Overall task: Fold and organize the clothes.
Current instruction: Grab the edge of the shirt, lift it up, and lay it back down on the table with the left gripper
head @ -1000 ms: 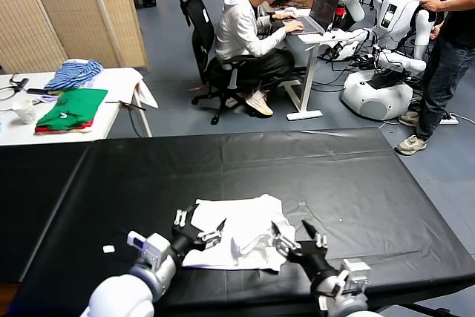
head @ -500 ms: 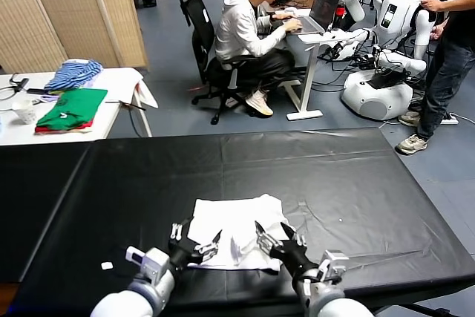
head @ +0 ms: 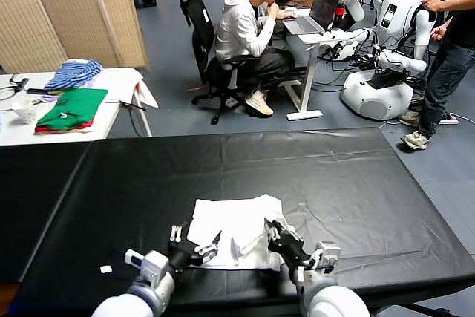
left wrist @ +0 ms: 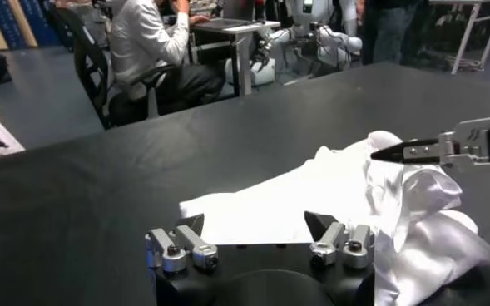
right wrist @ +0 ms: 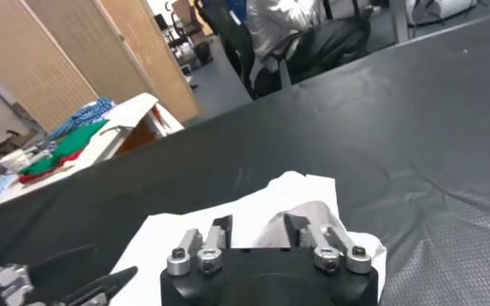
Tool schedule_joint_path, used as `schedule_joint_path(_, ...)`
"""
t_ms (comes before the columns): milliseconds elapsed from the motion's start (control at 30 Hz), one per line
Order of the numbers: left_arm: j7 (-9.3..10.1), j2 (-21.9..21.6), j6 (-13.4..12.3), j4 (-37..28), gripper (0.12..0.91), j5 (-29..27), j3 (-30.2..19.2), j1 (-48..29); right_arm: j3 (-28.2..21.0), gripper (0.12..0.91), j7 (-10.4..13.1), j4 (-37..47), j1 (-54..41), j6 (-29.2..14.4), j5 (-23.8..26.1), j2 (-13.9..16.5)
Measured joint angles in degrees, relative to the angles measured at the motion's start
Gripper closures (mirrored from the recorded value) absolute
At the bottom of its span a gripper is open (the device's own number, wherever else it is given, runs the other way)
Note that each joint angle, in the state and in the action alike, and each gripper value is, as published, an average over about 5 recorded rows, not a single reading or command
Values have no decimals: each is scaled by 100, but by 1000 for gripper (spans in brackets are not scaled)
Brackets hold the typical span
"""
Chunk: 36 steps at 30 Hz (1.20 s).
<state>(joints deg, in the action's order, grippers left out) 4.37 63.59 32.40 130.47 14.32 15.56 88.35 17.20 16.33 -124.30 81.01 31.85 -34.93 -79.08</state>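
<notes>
Right gripper (head: 275, 234) was wide apart a second ago; now its fingers are closing at the near right edge of the shirt (head: 236, 234), so the first fold's pinch isn't made yet. Left gripper (head: 196, 246) has crept up to the near left edge, fingers still spread. Shirt lies crumpled, lower centre of the head view, on the black table (head: 356, 183), long axis roughly left-right.

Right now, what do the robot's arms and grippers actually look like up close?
Both arms are smooth, rounded white shells. The left gripper and right gripper are black, each with two thin pointed fingers on silver metal hinge blocks with dark screws. A small white box sits at each wrist.
</notes>
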Motion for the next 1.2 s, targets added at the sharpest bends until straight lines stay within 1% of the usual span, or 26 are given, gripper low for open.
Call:
schedule_joint_path(267,3,75,-63,-12,123,-60,12,62,38,886,49,238,-252,-128,-81,-19)
schedule_joint_path(533,3,101,-68,-24,123,-55,12,69,59,885,279,493,-397,-147,-160,-41)
schedule_joint_path(600,3,111,-68,-25,123,-54,12,72,57,861,297,543,-409,-131,-162,-42)
schedule_joint_path(633,3,116,-68,-26,123,-54,12,74,57,829,297,556,-409,-121,-163,-42)
schedule_joint_path(700,3,122,-69,-27,123,-54,12,79,60,729,290,561,-396,-91,-163,-45)
schedule_joint_path(733,3,124,-69,-28,123,-54,12,81,65,672,283,554,-386,-71,-160,-45)
schedule_joint_path(767,3,126,-70,-28,123,-54,13,84,73,597,274,540,-372,-46,-152,-42)
schedule_joint_path(833,3,127,-75,-29,123,-54,16,90,103,483,258,490,-331,18,-104,-19)
schedule_joint_path(867,3,127,-77,-29,123,-54,18,93,122,407,252,452,-307,65,-62,-2)
schedule_joint_path(967,3,129,-92,-23,123,-54,29,116,194,234,240,279,-205,259,112,67)
schedule_joint_path(1000,3,130,-97,-20,123,-54,32,127,216,191,226,200,-160,327,175,92)
schedule_joint_path(1067,3,131,-111,-11,123,-55,37,148,260,138,161,11,-35,419,321,148)
schedule_joint_path(1200,4,140,-125,11,123,-62,39,166,287,120,-56,-483,352,442,722,251)
